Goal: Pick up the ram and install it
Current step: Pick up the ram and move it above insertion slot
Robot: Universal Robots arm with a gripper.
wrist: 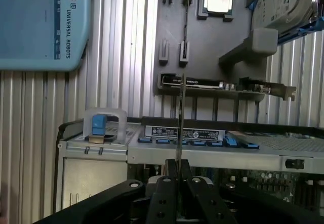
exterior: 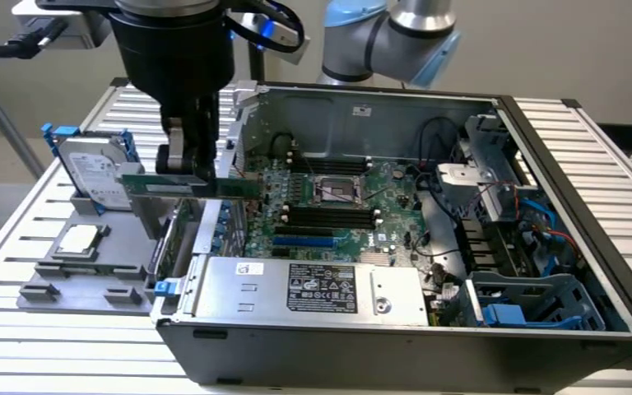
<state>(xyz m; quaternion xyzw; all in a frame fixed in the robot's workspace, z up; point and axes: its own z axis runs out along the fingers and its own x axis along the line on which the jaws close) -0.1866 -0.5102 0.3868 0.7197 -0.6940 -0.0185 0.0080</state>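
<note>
jaws closest in the wrist view: nearly shut, pinching the ram [exterior: 239,188] at its middle. ram held level and clear of everything, above the computer case [exterior: 579,173] wall on the exterior view's left, near the motherboard [exterior: 338,206]. readable text: "universal robots" on the pale blue teach pendant [wrist: 45,21]. power supply [exterior: 294,288] carries a black label and a small white sticker, print too small to read. grey tray [exterior: 85,276] on the slatted desk [exterior: 30,329] holds a hard drive [exterior: 91,169] in blue brackets and a silver processor [exterior: 78,239].
</note>
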